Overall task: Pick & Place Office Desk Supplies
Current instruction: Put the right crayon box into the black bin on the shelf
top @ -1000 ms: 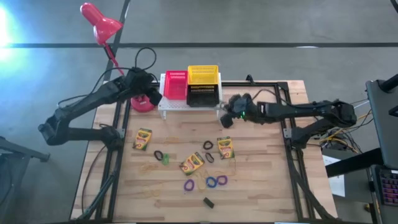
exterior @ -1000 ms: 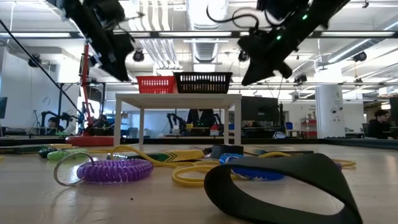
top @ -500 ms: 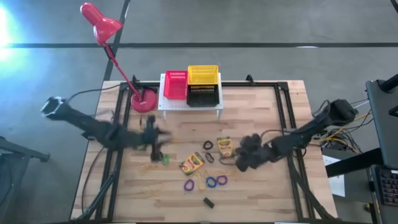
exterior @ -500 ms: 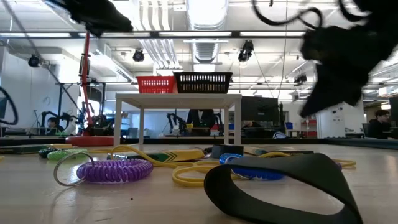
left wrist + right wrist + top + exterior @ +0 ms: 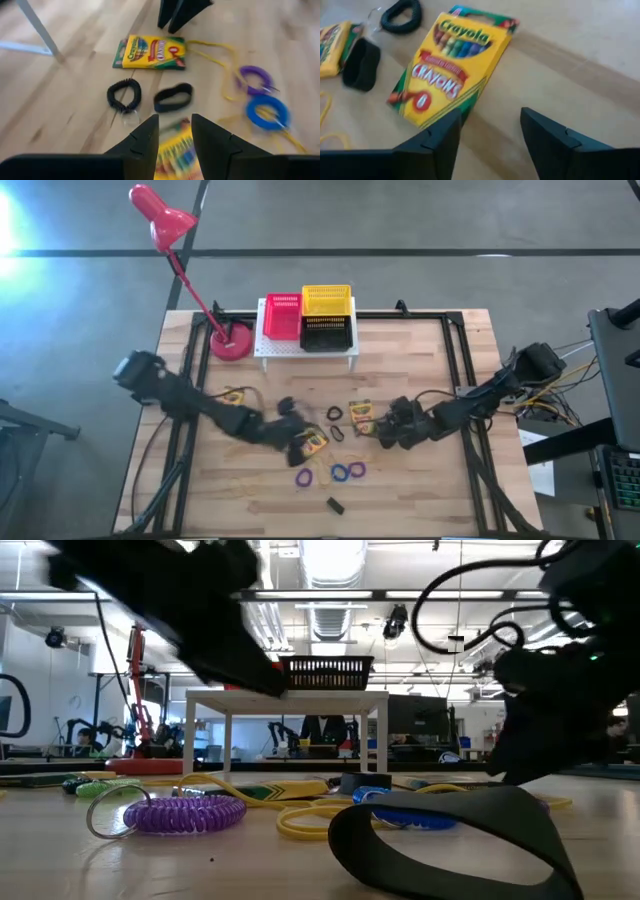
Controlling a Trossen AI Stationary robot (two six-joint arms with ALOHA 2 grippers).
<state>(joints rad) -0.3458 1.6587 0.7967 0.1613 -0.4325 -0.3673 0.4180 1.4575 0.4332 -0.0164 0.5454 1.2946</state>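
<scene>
Flat on the pale wooden counter (image 5: pixel 420 360) lies a yellow-and-green cardboard crayon box (image 5: pixel 450 65), just ahead of the right tool (image 5: pixel 490 132), fingers apart. Left tool (image 5: pixel 175 132), fingers apart, empty, hovers over another. Bright workshop behind.

A pale butcher-block wooden table (image 5: pixel 420 380) stands on a smooth grey concrete floor (image 5: pixel 420 220), with a red desk lamp (image 5: pixel 160 215) at its far left corner. Long fluorescent ceiling lights (image 5: pixel 330 555) brighten the open workshop behind.
</scene>
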